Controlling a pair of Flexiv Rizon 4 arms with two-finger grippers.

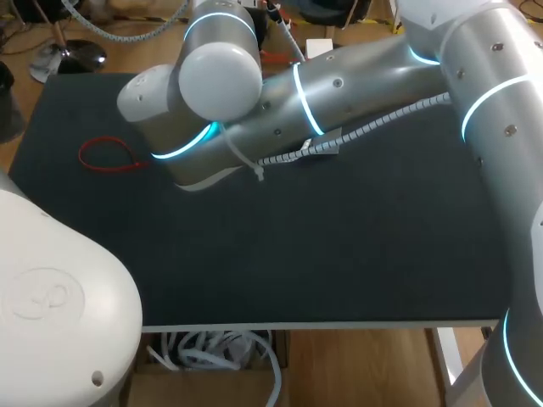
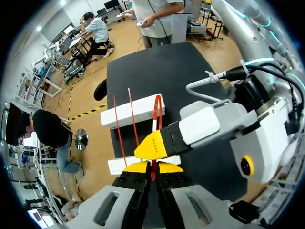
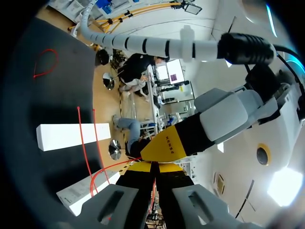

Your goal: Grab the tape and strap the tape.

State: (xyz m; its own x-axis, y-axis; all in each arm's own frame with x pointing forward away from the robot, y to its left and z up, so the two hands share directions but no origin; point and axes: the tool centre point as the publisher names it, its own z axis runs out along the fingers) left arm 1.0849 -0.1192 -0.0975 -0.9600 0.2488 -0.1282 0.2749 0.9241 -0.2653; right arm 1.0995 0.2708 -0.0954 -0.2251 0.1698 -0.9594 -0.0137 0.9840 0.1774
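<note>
The tape is a thin red strap [image 2: 157, 119]. In the left wrist view my left gripper [image 2: 151, 167] is shut on its near end, and the strap rises ahead of the tips as a narrow loop. My right gripper [image 3: 152, 167] is shut on the same red strap [image 3: 109, 169], which curves away beside its fingers. The two grippers meet tip to tip: the right one's yellow fingertip [image 2: 153, 146] lies right over my left tips. Two loose red strands [image 2: 125, 125] run over the black table [image 2: 157, 71]. In the head view both grippers are hidden under my right arm [image 1: 339, 85].
A second red strap loop [image 1: 106, 156] lies at the table's left side, also seen as a loop [image 3: 45, 63] in the right wrist view. Two white blocks [image 2: 133, 110] [image 2: 119, 165] lie under the strands. A white edge [image 1: 208, 179] peeks from beneath the right arm.
</note>
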